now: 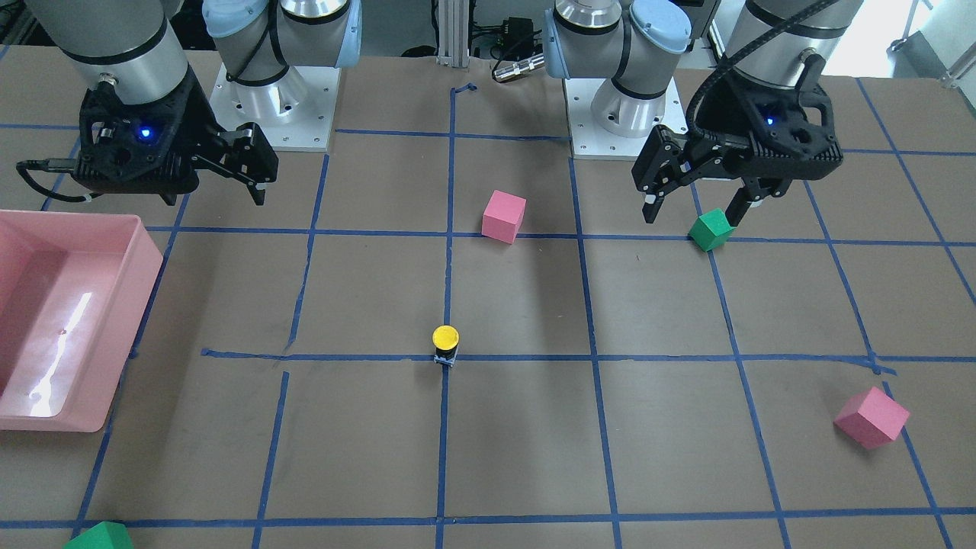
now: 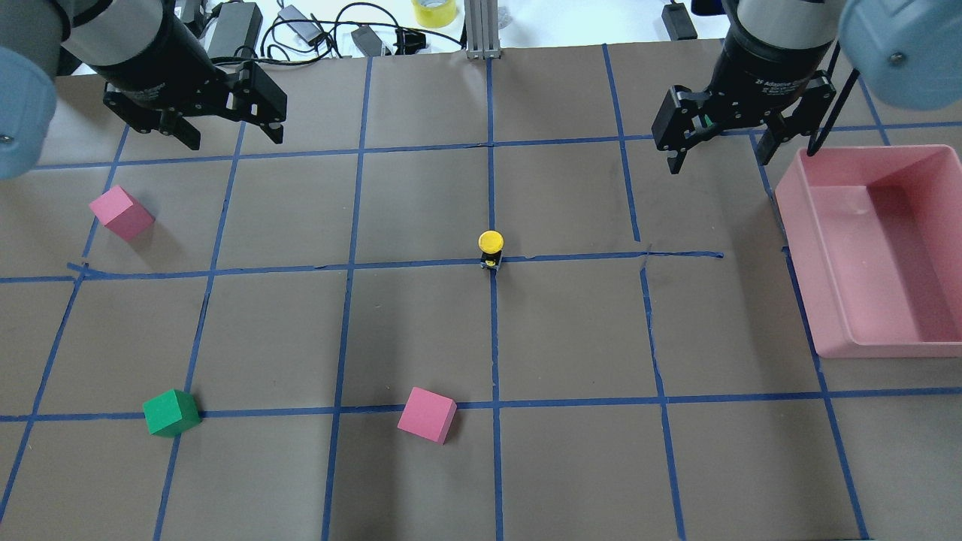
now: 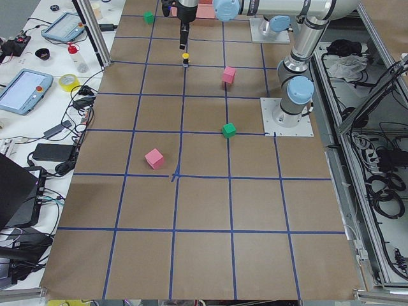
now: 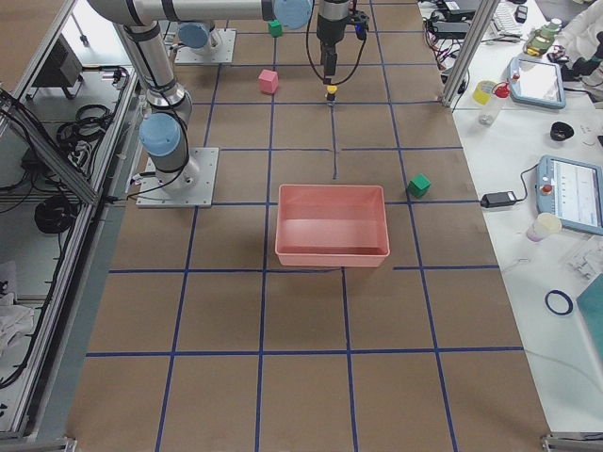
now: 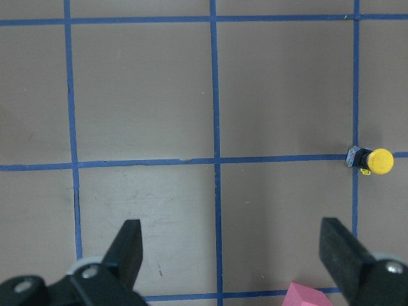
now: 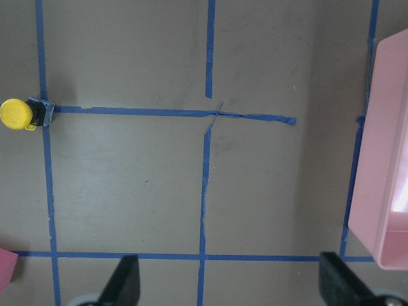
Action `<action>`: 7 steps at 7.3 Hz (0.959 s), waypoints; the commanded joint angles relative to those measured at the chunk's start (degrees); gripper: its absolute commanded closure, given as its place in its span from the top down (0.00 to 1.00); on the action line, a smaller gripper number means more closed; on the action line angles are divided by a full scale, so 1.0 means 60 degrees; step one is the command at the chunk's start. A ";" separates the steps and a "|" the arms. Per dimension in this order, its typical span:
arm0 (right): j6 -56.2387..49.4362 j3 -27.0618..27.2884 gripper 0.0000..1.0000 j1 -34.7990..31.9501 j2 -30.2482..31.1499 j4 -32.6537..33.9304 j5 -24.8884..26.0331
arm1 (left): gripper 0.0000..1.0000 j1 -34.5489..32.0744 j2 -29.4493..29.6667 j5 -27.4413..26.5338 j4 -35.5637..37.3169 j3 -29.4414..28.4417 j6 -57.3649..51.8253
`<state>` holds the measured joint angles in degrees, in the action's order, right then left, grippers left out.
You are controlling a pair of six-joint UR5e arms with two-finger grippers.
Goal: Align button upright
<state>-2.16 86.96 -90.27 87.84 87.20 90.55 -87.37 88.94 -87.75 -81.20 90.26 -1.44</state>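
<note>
The button (image 2: 490, 248) stands upright at a tape crossing in the middle of the table, yellow cap on top and black body below. It also shows in the front view (image 1: 445, 345), the left wrist view (image 5: 370, 160) and the right wrist view (image 6: 22, 115). My left gripper (image 2: 229, 135) is open and empty, held high and well away from the button; it also shows in the front view (image 1: 692, 217). My right gripper (image 2: 718, 161) is open and empty, held high on the other side, beside the pink bin.
A pink bin (image 2: 797, 225) sits at the right edge. Pink cubes lie near the robot (image 2: 427, 415) and at far left (image 2: 120, 213). One green cube (image 2: 171, 412) lies near left, another on the far side, to the right.
</note>
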 commanded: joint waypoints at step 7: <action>-0.0065 0.0008 1.00 -0.0057 -0.0036 0.0071 -0.0576 | 1.00 -0.0511 -0.0233 -0.0433 -0.1215 -0.0364 0.0637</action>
<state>-2.51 87.01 -90.62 87.67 87.56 86.85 -90.32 88.14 -90.22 -86.34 88.39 2.67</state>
